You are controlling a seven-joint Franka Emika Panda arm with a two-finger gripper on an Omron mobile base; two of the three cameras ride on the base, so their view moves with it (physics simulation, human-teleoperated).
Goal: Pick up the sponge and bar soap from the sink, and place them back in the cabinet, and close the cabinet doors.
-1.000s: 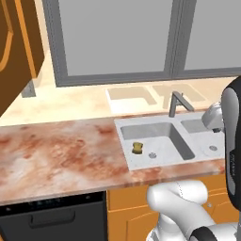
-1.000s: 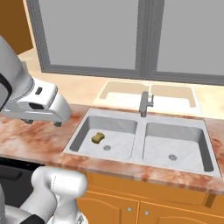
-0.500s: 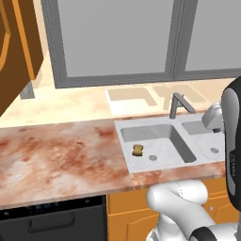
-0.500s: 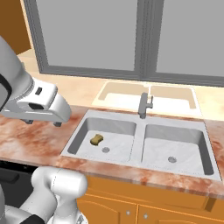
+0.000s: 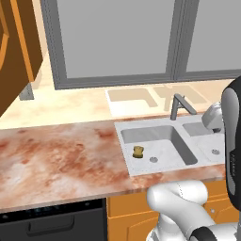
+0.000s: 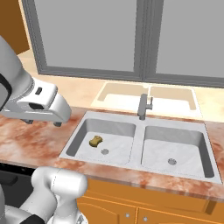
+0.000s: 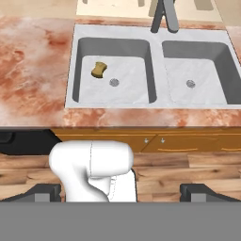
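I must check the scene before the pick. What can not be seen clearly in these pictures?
- Bar soap: none lies in either sink basin; only the sponge does.
- Cabinet: cut by the left base view's edge; shelf hidden.
- Right basin: partly behind the arm in the left base view.

A reddish marbled worktop (image 5: 56,160) runs beneath a wide grey-framed window (image 6: 144,35) — below it, a black appliance front (image 5: 52,223), orange drawer fronts (image 7: 188,141) and wooden floor (image 7: 28,169).

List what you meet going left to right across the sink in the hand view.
sponge → left basin's drain → faucet → right basin's drain
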